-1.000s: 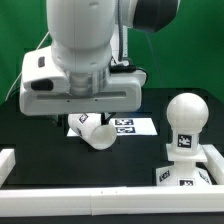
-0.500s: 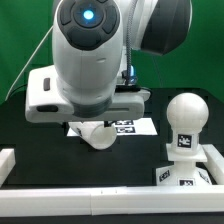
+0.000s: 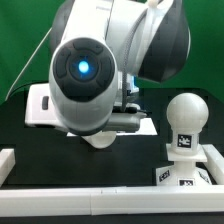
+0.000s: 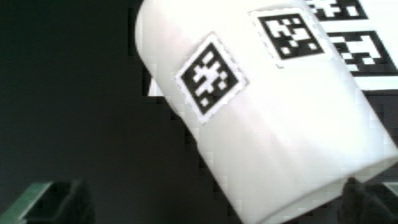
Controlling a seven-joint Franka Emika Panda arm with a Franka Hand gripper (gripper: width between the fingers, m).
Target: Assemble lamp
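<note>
The arm leans low over the shade; hand spread wide, 2 fingertips flanking it.

Exterior view low, front-on, arm close, wrist view tight above shade, shared shade

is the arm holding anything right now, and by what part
Nothing is held yet, as far as the views show. In the wrist view the shade lies between the open jaws, with both fingertips apart from it. In the exterior view the arm hides the gripper.
</note>
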